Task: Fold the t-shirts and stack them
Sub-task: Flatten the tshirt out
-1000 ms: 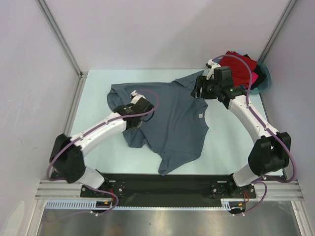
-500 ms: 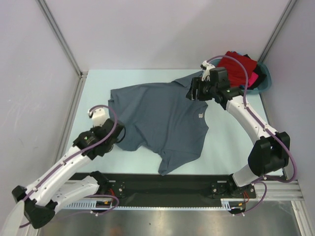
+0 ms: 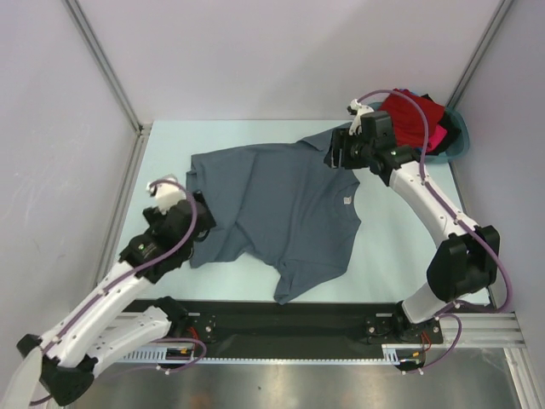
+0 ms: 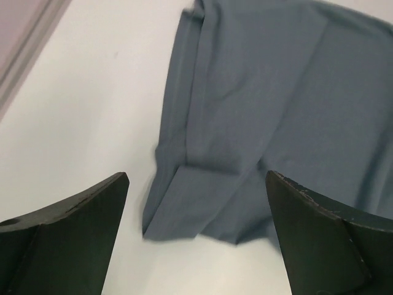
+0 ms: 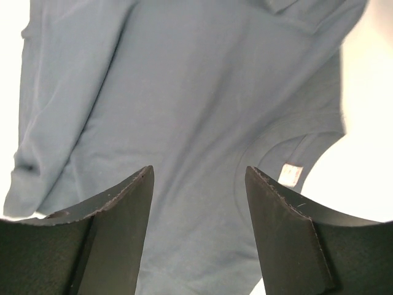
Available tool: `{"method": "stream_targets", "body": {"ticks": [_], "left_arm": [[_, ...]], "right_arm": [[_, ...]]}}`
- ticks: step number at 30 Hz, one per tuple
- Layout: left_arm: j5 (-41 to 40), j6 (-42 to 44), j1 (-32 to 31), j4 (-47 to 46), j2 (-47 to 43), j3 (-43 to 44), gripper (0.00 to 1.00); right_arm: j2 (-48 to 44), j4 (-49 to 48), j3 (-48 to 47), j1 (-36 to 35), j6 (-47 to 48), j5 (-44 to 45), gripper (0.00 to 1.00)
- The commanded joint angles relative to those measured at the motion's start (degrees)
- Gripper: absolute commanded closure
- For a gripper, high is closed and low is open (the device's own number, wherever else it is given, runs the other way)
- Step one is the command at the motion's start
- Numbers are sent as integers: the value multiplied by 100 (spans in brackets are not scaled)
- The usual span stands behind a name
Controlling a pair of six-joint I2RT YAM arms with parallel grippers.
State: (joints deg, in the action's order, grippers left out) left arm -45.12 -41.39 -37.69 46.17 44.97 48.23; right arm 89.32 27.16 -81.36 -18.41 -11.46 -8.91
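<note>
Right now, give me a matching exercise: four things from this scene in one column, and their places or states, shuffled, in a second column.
Column one:
1. large slate-grey cloth t-shirt
2. red cloth t-shirt
3. teal plastic basin
4. left arm's tool

Column two:
A. at the far right corner of the table
B. open and empty
C. spread out mid-table
D. piled in the basin

Pairs: 1-C, 2-D, 3-A, 4-B.

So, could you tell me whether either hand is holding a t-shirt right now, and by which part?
Neither holds anything. The left hand hangs open above an edge of the grey t-shirt; the right hand is open above it too.
</note>
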Motion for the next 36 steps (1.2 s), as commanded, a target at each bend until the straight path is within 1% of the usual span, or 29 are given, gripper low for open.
{"method": "stream_targets", "body": {"ticks": [1, 2, 3, 4, 5, 6, 7, 8, 9, 10, 11, 12, 13, 14, 15, 16, 17, 18, 19, 20, 22, 24, 25, 28, 31, 32, 33, 36], "left_arm": [[309, 1867, 627, -2286, 932, 353, 0], [920, 1923, 901, -2393, 1291, 659, 0], [1283, 1993, 1174, -2689, 1608, 775, 0], [1635, 2116, 1690, -2858, 2325, 880, 0], [2021, 2126, 1886, -2955, 2680, 1186, 0], [2095, 2169, 2028, -3008, 3032, 1406, 0], [2139, 2335, 2151, -3052, 3670, 1609, 0], [2105, 2415, 2335, -3253, 3929, 1968, 0], [2130, 2538, 2424, -3351, 4245, 2145, 0], [2278, 2635, 2764, -3421, 5083, 2747, 0], [2306, 2618, 2872, -3344, 5361, 3014, 0], [2359, 2653, 3029, -3308, 5851, 3435, 0], [2481, 2714, 3101, -3430, 6074, 3613, 0], [2874, 2758, 3180, -3396, 6302, 3841, 0], [3052, 2776, 3311, -3317, 6583, 4374, 1], [3114, 2776, 3347, -3125, 7021, 4632, 4], [3167, 2794, 3356, -3158, 7225, 4817, 4], [3359, 2942, 3382, -3150, 7402, 5210, 4], [3378, 2961, 3391, -2949, 7577, 5432, 6], [3448, 2996, 3409, -2895, 7901, 5617, 6], [3791, 2979, 3453, -2711, 8201, 6092, 9], [3949, 2978, 3497, -2588, 8545, 6347, 9], [4176, 3005, 3505, -2474, 8650, 6583, 9], [4424, 3084, 3541, -2175, 9011, 6997, 11], [4310, 3198, 3549, -2208, 9064, 6912, 11], [4267, 3224, 3558, -2183, 9082, 6902, 11], [4249, 3259, 3576, -2157, 9108, 6902, 11], [4179, 3356, 3620, -2095, 9179, 6876, 10]], "right_arm": [[426, 53, -555, 127, 92, 399, 33], [550, 35, -756, 215, 83, 451, 33], [708, 122, -906, 259, 83, 469, 34], [953, 149, -1021, 312, 92, 469, 34], [1104, 115, -1109, 399, 92, 469, 34], [1253, 114, -1371, 452, 74, 390, 34], [1403, 132, -1513, 514, 65, 320, 34], [1761, 245, -1732, 619, 39, 285, 34], [1930, 316, -2143, 672, 22, 328, 35], [2462, 351, -2530, 855, -48, 250, 34], [2737, 473, -3134, 918, -84, 119, 34], [2984, 623, -3445, 971, -162, 91, 34], [3465, 798, -3709, 1006, -198, 82, 34], [3696, 861, -4033, 1076, -233, -75, 34], [3907, 896, -4498, 1103, -268, -233, 34], [4161, 940, -4798, 1129, -364, -408, 34], [4564, 949, -5027, 1156, -400, -715, 34], [4794, 967, -5474, 1173, -453, -787, 34], [4971, 1019, -5635, 1182, -558, -832, 34], [5233, 967, -5723, 1191, -602, -997, 34], [5385, 696, -5742, 1209, -708, -1025, 34], [5551, 651, -5742, 1191, -770, -798, 34], [5596, 616, -5733, 1200, -761, -762, 34], [5728, 773, -5786, 1139, -551, -473, 33], [5667, 931, -5637, 1016, -199, 106, 33], [5623, 940, -5567, 980, -120, 474, 33], [5588, 923, -5374, 954, 20, 608, 33], [5483, 958, -5224, 849, 231, 1311, 34]]}}
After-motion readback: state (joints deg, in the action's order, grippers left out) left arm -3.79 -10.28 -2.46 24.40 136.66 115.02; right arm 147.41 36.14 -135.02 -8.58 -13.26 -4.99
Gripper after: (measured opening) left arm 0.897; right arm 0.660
